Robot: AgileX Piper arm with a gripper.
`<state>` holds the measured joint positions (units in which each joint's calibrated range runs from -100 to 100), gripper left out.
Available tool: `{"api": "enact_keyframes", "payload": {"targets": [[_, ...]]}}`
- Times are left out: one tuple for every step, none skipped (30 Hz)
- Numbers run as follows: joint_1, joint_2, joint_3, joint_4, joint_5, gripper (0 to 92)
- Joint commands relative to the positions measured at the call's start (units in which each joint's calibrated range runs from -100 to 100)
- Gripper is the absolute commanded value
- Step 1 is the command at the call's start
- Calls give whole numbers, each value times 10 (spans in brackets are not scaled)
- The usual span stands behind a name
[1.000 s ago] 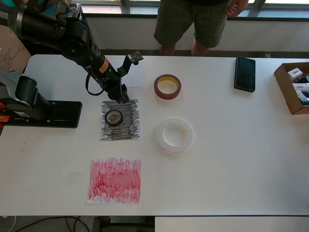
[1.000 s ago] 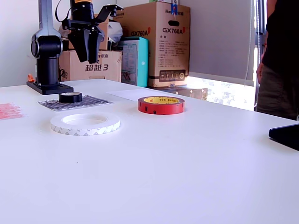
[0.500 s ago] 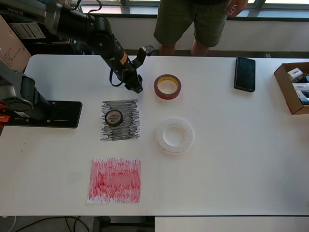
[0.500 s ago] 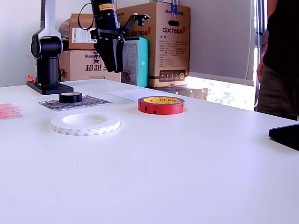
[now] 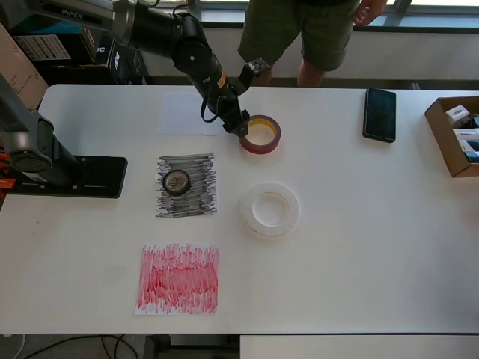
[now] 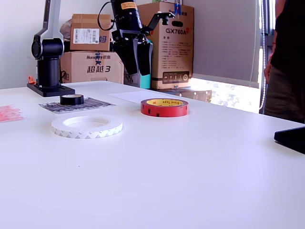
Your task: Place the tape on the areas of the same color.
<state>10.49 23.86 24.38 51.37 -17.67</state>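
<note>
The claw (image 5: 238, 127) hangs empty with its jaws spread – above the red roll's (image 5: 260, 134) rim on the overhead view's left, the roll lying flat just beside the white sheet (image 5: 187, 114).

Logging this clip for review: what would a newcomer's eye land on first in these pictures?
Probably the black arm stretched across the far side of the table, its open tool poised above the red roll. Next, the black roll sitting on the black-scribbled sheet near the arm's base. The white ring lies on bare table mid-scene, and the red-scribbled sheet sits empty at the near edge.
</note>
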Motion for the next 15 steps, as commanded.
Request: {"api": "enact_keyframes", "payload": {"targets": [[3, -1, -3, 0, 6, 916], [3, -4, -3, 0, 6, 921], [0, -5, -3, 0, 6, 922], [-2, -6, -3, 0, 6, 922], [-5, -7, -4, -1, 6, 922], [-8, -7, -4, -2, 6, 922], [-12, -7, -4, -5, 6, 922], [-16, -7, -5, -8, 7, 922], [-18, -7, -9, -8, 7, 922], [-19, -3, -14, -8, 7, 922], [-19, 2, -20, -8, 7, 922], [-19, 6, -22, -8, 7, 921], [-16, 11, -24, -8, 7, 921], [-13, 21, -27, -8, 7, 921], [-11, 31, -32, -8, 7, 921]]}}
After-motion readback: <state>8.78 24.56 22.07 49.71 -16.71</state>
